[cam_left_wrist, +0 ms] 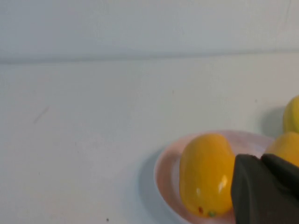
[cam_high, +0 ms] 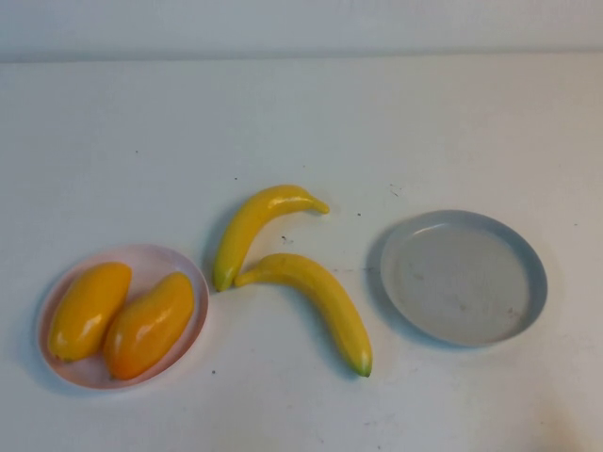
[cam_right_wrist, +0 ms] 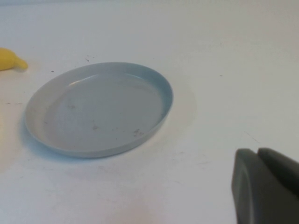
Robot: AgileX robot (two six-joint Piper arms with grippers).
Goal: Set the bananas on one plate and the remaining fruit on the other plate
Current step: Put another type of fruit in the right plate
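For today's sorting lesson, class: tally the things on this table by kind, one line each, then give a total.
Bananas: 2, one and another, both lying on the table between the plates
Mango-like fruits: 2, one and another, both on the pink plate
Plates: 2, pink plate and grey plate, which holds nothing
Total: 6

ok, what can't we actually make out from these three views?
- Both arms: out of frame in the high view.
- Left gripper: shut, cut off by the left wrist frame corner, near the pink plate.
- Right gripper: shut, likewise cropped, near the grey plate.
- Second mango: mostly behind the left gripper.
- Bananas: right wrist view shows only one tip.
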